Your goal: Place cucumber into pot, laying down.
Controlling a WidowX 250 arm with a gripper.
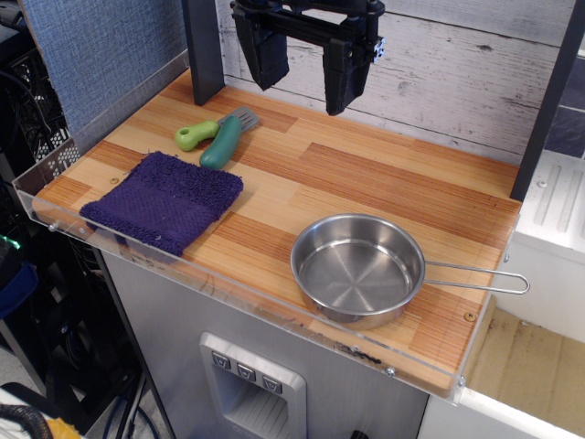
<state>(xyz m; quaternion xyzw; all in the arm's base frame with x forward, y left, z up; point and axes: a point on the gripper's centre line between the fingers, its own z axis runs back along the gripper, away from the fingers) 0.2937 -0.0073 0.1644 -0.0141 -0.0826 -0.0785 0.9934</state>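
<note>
The cucumber (222, 143), a dark teal-green oblong toy, lies on the wooden table at the back left, its lower end touching the purple cloth. The pot (357, 268), a shallow shiny steel pan, stands empty at the front right, its thin wire loop handle (480, 278) pointing right. My gripper (303, 71) hangs open and empty high above the back middle of the table, to the right of the cucumber and well behind the pot.
A spatula with a lime-green handle (196, 134) and grey blade lies beside the cucumber, partly under it. A folded purple cloth (164, 200) lies at the front left. A clear plastic rim (228, 279) runs along the table's front and left edges. A dark post (203, 50) stands at the back left.
</note>
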